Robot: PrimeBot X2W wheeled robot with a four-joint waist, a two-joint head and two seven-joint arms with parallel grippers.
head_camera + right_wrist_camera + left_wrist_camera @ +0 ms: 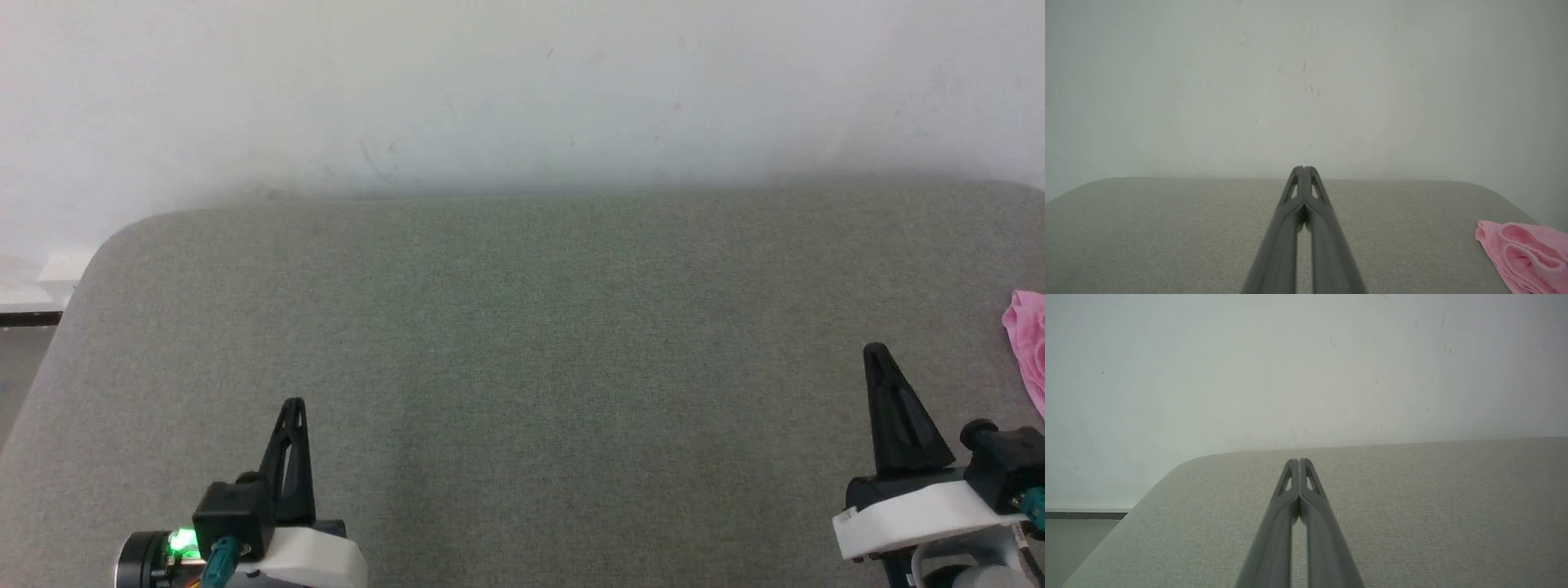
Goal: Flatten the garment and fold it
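The pink garment (1030,343) lies bunched at the far right edge of the grey cloth-covered table (522,327), mostly cut off by the head view's border. In the right wrist view the garment (1527,253) shows as a rumpled pink heap at the lower right. My right gripper (875,349) hovers over the table a little left of it, shut and holding nothing; its tips (1303,168) meet. My left gripper (294,403) is at the lower left, far from the cloth, also shut and holding nothing, its tips (1298,460) pressed together.
A white wall (522,90) rises right behind the table's far edge. The table has rounded corners; its left one (122,237) drops to a floor strip and baseboard (33,314).
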